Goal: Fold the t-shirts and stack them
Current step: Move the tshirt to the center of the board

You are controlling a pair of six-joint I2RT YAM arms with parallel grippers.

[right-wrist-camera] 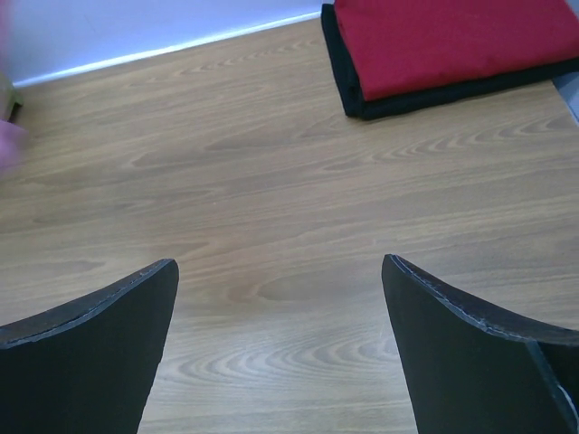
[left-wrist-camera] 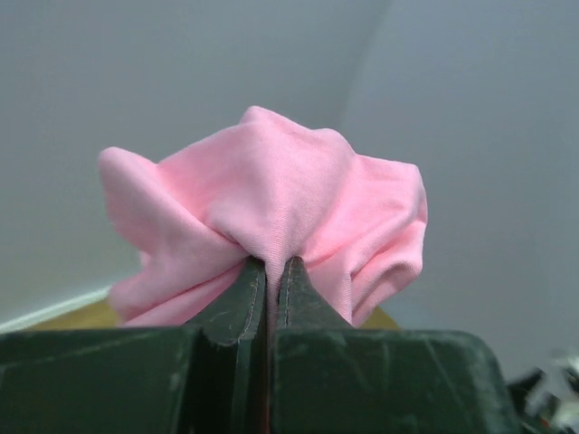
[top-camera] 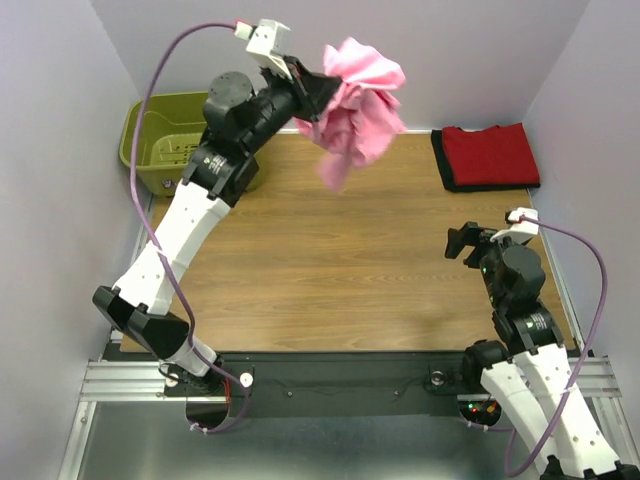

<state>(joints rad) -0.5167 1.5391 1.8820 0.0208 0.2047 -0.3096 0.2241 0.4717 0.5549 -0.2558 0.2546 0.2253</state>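
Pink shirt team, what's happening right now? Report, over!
Left pincer shut on pink shirt, bunched up, held above the table. Right pincer open, holding nothing. Red shirt folded on black shirt, far right. Nothing in the way.

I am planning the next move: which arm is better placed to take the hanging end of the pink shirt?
Probably the right: the right pincer is open and empty over the table, whereas the left pincer is shut on the pink shirt, holding it in the air.
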